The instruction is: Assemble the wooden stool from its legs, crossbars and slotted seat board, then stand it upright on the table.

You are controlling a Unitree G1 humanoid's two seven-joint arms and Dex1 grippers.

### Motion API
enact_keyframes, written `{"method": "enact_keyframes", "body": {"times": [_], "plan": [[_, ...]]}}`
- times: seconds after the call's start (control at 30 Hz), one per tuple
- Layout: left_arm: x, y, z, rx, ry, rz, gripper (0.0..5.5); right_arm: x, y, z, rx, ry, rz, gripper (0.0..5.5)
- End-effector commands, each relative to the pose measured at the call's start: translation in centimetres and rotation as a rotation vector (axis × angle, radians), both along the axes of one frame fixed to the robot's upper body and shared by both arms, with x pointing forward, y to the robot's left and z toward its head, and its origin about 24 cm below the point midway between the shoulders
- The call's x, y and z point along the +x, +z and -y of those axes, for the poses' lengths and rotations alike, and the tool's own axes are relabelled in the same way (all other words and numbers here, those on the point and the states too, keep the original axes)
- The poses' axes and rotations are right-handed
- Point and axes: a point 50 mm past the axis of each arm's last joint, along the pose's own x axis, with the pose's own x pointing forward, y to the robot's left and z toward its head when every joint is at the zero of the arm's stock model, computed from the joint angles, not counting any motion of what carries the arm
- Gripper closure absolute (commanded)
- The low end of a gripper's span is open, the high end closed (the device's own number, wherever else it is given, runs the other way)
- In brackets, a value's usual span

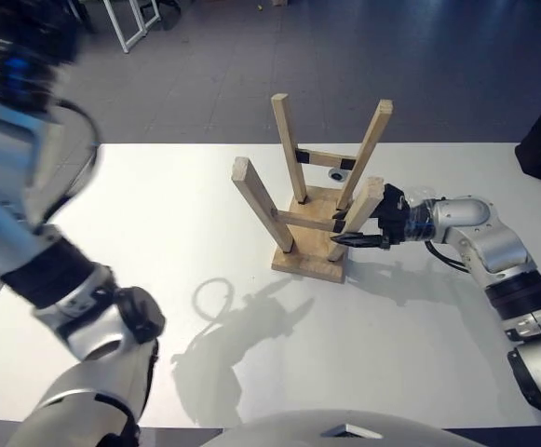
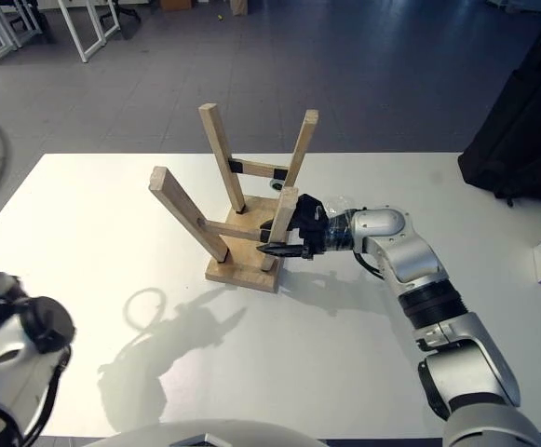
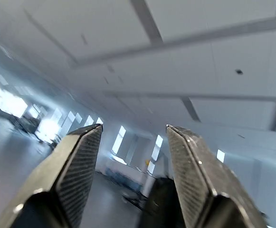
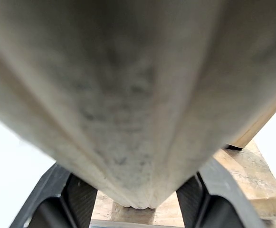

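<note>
Left end effector (image 3: pixel 133 127) spread apart; right end effector (image 1: pixel 337 240) clamped on one leg (image 1: pixel 365 200) of upturned stool (image 1: pixel 312 250).

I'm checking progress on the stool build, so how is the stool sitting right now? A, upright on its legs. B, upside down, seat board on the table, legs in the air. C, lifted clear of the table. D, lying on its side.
B: the seat board lies flat on the table with the legs pointing up, and the right gripper is clamped on the near leg.
</note>
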Motion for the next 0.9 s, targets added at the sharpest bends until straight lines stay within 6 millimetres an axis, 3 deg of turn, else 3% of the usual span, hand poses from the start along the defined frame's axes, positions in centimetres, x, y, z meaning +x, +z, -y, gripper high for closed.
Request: {"method": "enact_keyframes", "body": {"times": [0.03, 0.13, 0.2, 0.33, 0.43, 0.57, 0.63, 0.7, 0.8, 0.9], "plan": [[1.9, -6.5, -2.2, 0.076, 0.180, -0.341, 3.01, -1.8, -4.9, 0.3, -0.194, 0.114, -0.227, 3.47], [2.1, -10.9, -2.2, 0.185, 0.250, -0.506, 3.01, -0.9, -4.1, -0.2, -0.152, 0.122, -0.189, 3.47], [1.9, -12.4, -1.9, 0.221, 0.265, -0.552, 3.01, -0.3, -3.9, -0.2, -0.148, 0.116, -0.182, 3.47], [1.7, -13.4, -1.5, 0.260, 0.276, -0.577, 3.03, 0.0, -4.5, 0.8, -0.196, 0.080, -0.183, 2.29], [1.2, -14.0, -1.6, 0.287, 0.302, -0.604, 3.03, 0.2, -4.9, 3.2, -0.400, 0.071, -0.137, 1.65], [0.8, -15.1, -1.5, 0.356, 0.346, -0.649, 3.03, 1.0, -3.3, 7.0, -0.679, 0.017, -0.014, 1.60], [0.2, -16.2, -1.6, 0.398, 0.388, -0.693, 3.03, 2.8, 0.8, 6.2, -0.445, -0.218, 0.133, 2.00], [-0.6, -17.6, -1.5, 0.439, 0.430, -0.742, 3.03, 2.9, 6.4, 4.4, -0.033, -0.418, 0.220, 2.38], [-1.8, -19.7, -1.0, 0.496, 0.461, -0.824, 3.03, -0.6, 11.6, 1.2, 0.489, -0.524, 0.111, 2.99], [-3.2, -21.1, -0.3, 0.526, 0.462, -0.871, 3.03, -5.2, 13.2, -1.3, 0.750, -0.449, -0.058, 3.19]]}}
